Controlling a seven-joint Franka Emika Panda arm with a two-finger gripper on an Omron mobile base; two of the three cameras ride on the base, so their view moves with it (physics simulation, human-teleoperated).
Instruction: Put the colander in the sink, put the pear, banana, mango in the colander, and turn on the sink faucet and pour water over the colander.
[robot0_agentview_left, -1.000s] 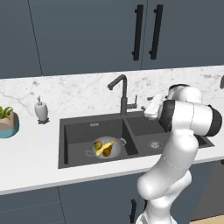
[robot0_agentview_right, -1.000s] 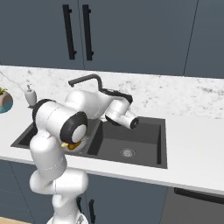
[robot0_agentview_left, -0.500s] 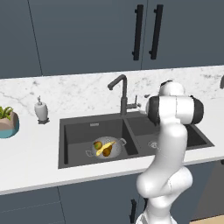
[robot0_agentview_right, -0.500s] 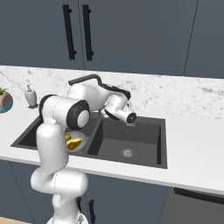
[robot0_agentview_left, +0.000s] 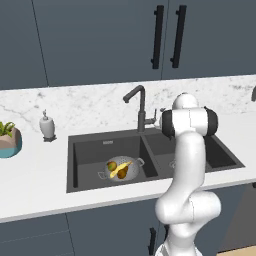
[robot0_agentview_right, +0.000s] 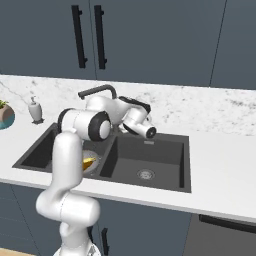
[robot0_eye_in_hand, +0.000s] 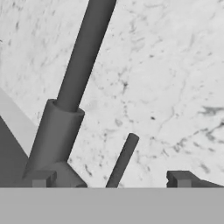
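Left base view first: the white marble counter (robot0_agentview_left: 35, 170) runs wall to wall under the dark cabinets (robot0_agentview_left: 100, 40), and the dark double sink (robot0_agentview_left: 80, 145) sits sunk in its middle. The white arm (robot0_agentview_left: 185, 165) rises in front of the sink's right basin, elbow bent, reaching back toward the wall. The tall dark faucet (robot0_agentview_left: 140, 107) stands at the sink's back edge, right where the two basins divide, spout pointing left. Down in the left basin, toward its front right corner, sits the metal colander (robot0_agentview_left: 121, 167), with the yellow banana (robot0_agentview_left: 120, 171) lying across it; the brownish pear (robot0_agentview_left: 112, 165) and the mango are packed in beside it, though the mango is too small to pick out cleanly. At the counter's back left stands a white soap bottle (robot0_agentview_left: 46, 125), and a potted plant (robot0_agentview_left: 9, 139) sits at the far left edge.

Over to the hand view: the gripper (robot0_eye_in_hand: 109, 178) is spread wide, grasping nothing, with the faucet's thin side lever (robot0_eye_in_hand: 123, 159) rising between the two fingertips (robot0_eye_in_hand: 179, 177) and the faucet's thick column just to the left.
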